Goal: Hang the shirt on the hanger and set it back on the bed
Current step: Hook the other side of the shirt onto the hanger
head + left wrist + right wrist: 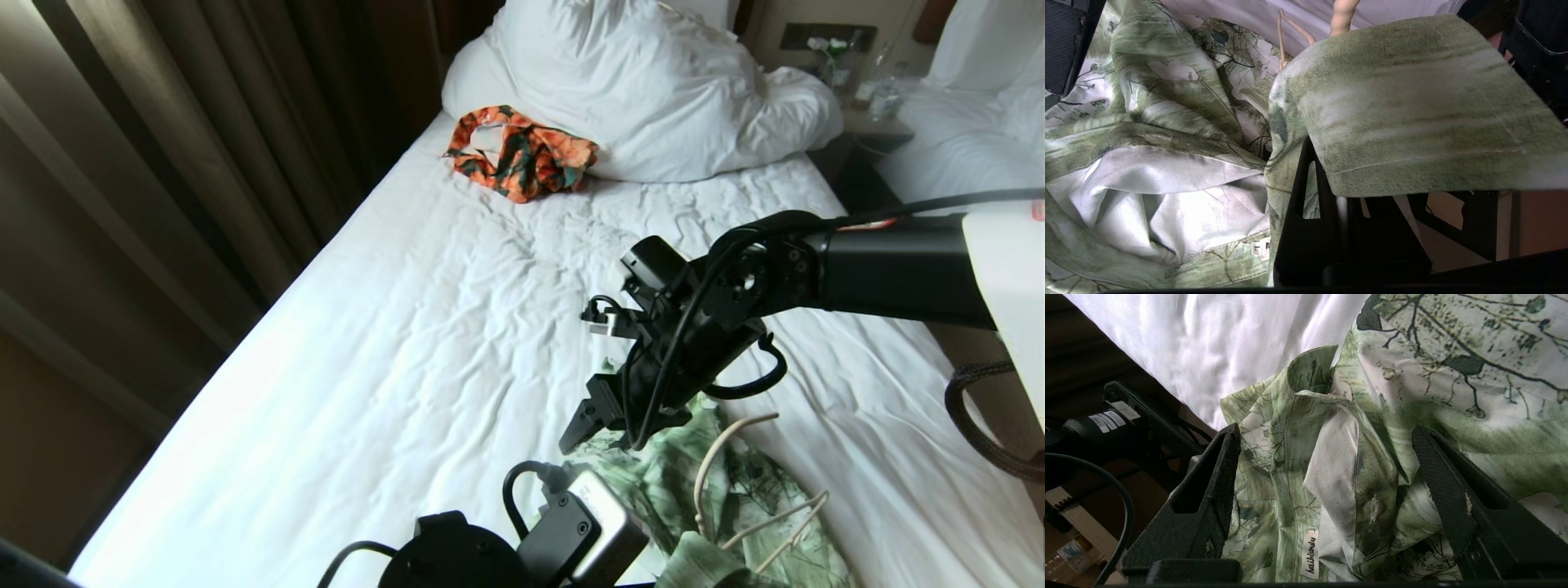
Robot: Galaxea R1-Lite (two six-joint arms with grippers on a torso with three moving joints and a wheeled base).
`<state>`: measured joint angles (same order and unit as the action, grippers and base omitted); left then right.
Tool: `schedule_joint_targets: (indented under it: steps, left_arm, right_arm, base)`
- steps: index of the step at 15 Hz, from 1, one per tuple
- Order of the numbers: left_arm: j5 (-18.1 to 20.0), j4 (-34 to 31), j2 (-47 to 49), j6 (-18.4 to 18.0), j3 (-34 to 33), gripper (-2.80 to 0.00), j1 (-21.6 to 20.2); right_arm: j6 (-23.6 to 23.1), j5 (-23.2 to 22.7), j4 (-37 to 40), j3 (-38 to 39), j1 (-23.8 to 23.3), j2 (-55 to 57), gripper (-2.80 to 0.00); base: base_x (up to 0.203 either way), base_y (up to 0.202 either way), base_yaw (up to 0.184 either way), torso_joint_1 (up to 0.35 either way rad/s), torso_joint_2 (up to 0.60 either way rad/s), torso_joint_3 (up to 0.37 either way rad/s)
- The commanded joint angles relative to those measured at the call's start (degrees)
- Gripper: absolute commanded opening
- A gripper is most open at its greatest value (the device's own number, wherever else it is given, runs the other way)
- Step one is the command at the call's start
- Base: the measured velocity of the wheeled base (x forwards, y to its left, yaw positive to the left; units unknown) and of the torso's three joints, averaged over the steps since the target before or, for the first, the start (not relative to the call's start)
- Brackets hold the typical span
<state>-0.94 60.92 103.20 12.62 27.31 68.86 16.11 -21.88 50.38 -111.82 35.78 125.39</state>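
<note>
Head view is showing me the bed (392,343), and the shirt (694,498) is lying bunched at its near edge with the hanger (735,482) resting on top. My right gripper (1327,477) is hanging wide over the collar, holding nothing. My left gripper (1347,204) is pinching a fold of shirt.

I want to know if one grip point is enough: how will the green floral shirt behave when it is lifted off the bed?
The shirt is probably floppy: it lies crumpled in soft folds, so it would likely sag from one pinch. It looks thin and light. Its collar, draped over the left gripper, seems a little firmer.
</note>
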Motion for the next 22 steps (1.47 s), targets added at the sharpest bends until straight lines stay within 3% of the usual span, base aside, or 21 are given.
schedule_joint_targets:
  steps: [1,3,8,22]
  left_arm:
    - [0.05,0.34,-1.02,0.04,-0.59,-2.80,-0.41]
    - [0.06,0.43,-1.08,0.04,-0.59,-2.80,-0.74]
    - [0.06,1.13,-1.42,0.04,-1.03,-2.80,-0.74]
    - [0.32,1.22,-1.77,0.30,-1.47,-2.80,-1.62]
  right_arm:
    - [-2.64,-0.18,0.33,0.03,0.06,1.70,0.00]
    - [-5.96,-0.26,0.25,-0.19,0.43,2.95,0.00]
    - [-8.37,-0.79,-0.02,-0.50,2.45,4.42,0.00]
    - [-11.97,-6.19,-1.52,-0.33,3.00,4.61,0.00]
  base:
    - [0.000,0.000,0.000,0.000,0.00,0.000]
    - [0.000,0.000,0.000,0.000,0.00,0.000]
    - [0.000,0.000,0.000,0.000,0.00,0.000]
    - [0.000,0.000,0.000,0.000,0.00,0.000]
